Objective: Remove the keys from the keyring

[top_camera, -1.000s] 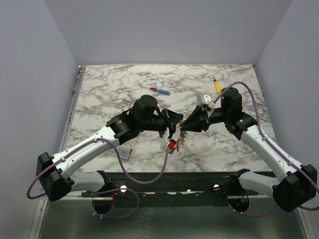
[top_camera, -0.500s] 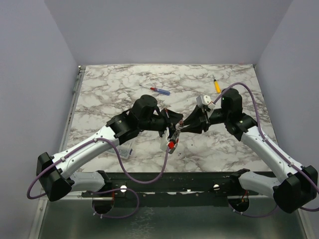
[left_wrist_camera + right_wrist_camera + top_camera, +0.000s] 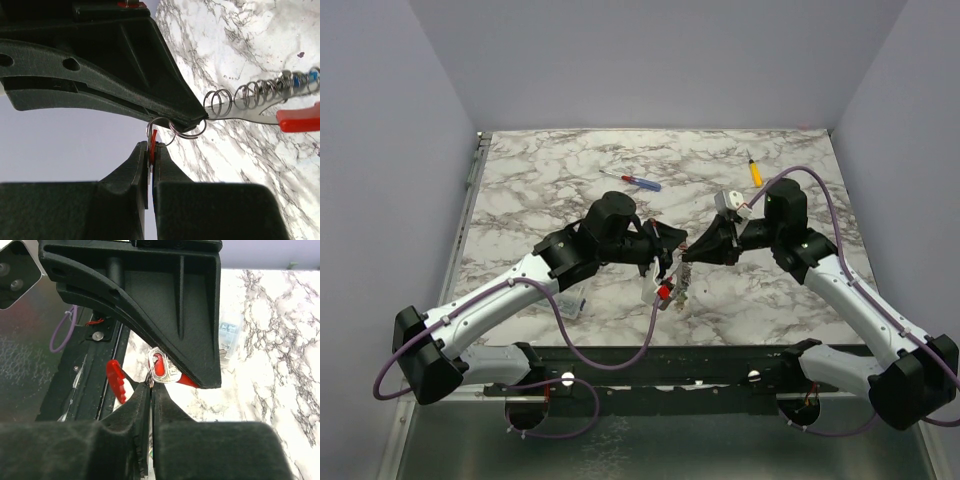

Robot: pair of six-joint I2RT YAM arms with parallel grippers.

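Right gripper (image 3: 688, 256) sits in the same place now, pinched shut on a small wire ring (image 3: 150, 381); left gripper (image 3: 671, 269) clamps the red key (image 3: 160, 366) above the worktop (image 3: 550, 170).

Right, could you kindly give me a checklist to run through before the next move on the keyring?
1. Left pincer shut on the red key: ok.
2. Right pincer shut on the small metal ring: ok.
3. Red key free of that ring: cannot tell.
4. Blue keys off the keyring: not ok, seemingly at its wire coil.
5. Screwdriver lying apart from both pincers: ok.
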